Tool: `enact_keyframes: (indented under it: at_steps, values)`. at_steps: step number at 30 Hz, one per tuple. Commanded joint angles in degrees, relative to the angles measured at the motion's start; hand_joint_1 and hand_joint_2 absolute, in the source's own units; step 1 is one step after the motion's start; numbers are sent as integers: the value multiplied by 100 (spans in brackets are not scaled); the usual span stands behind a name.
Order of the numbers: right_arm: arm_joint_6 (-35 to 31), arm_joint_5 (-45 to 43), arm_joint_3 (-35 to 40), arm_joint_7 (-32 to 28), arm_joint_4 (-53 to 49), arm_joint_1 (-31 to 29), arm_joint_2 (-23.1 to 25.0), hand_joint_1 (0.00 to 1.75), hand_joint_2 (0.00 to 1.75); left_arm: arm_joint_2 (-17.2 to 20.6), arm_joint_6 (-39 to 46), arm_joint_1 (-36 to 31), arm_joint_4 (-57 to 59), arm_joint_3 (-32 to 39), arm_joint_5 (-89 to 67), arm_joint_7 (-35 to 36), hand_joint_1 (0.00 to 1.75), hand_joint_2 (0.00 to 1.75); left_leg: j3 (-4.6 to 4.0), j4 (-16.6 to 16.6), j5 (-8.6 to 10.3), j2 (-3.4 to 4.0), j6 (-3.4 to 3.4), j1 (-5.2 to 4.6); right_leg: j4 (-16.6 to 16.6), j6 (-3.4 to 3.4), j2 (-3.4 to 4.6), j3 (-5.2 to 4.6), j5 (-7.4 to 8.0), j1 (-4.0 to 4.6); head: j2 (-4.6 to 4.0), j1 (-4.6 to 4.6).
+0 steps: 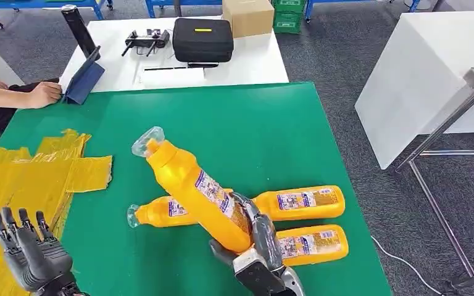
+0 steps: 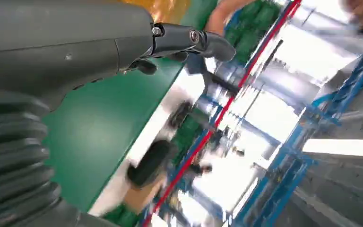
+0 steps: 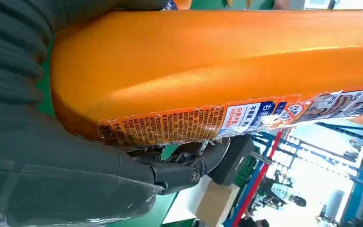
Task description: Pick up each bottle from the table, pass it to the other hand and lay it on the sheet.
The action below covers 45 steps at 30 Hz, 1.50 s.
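Bottle (image 1: pixel 194 188) in our right hand (image 1: pixel 256 250) is lifted off the green tabletop (image 1: pixel 253 129), gripped around its base end, with its long axis slanting up and away toward our left so the clear cap leads. That cap end points toward the left hand (image 1: pixel 31 253), which hovers high over the yellow sheet (image 1: pixel 24 179) with fingers spread and nothing in them. We judge the pass turns on this: the free neck half lies on the left hand's side, well apart from it, so the two hands must close that gap. Three more bottles lie on the tabletop just beside and under the raised one.

From the right wrist view we see the fingers (image 3: pixel 189 172) wrapped under the orange body and label, which the head view partly hides. From the left wrist view we see the left thumb standing free, touching nothing.
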Motion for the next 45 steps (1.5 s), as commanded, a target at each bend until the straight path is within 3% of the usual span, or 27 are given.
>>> enact_keyframes:
  at_steps: [1, 5, 15, 26, 32, 45]
  values:
    - [296, -411, -135, -572, 225, -96, -268, 175, 175, 896, -3524, 300, 1319, -713, 837, 676, 0, 175, 21, -19, 5, 6, -9, -3, -17, -4, -1, 21, 3, -3, 0, 2]
    - [549, -233, -103, -563, 260, -151, -192, 175, 175, 1053, -4124, 371, 1391, -986, 980, 626, 0, 175, 10, -9, 0, 12, -7, -2, -9, -4, 6, 10, 2, -1, 0, 0]
    - [849, -9, 80, -552, 499, -304, -111, 175, 175, 1495, -4485, 323, 1592, -1505, 1128, 503, 0, 175, 2, -6, 0, 13, -12, 3, -8, -7, 6, 5, 3, 4, 0, 0]
    - [1204, 346, 337, -528, 683, -427, 53, 175, 175, 1761, -4102, 295, 1613, -1763, 1048, 303, 0, 175, -1, -2, -3, 16, -13, 5, -5, -8, 9, 4, 1, 7, 0, 2]
    - [1552, 837, 890, -526, 1487, -711, 186, 175, 175, 1818, -3898, 170, 1736, -1825, 960, 351, 0, 175, 3, -7, 0, 15, -16, 9, -11, -10, 7, 7, 4, 10, 0, 0]
    - [1754, 967, 1301, -611, 2234, -941, 297, 175, 175, 1851, -3748, 31, 1836, -1882, 923, 348, 0, 175, 1, -3, -2, 9, -18, 11, -7, -10, 1, 7, -1, 11, 0, 2]
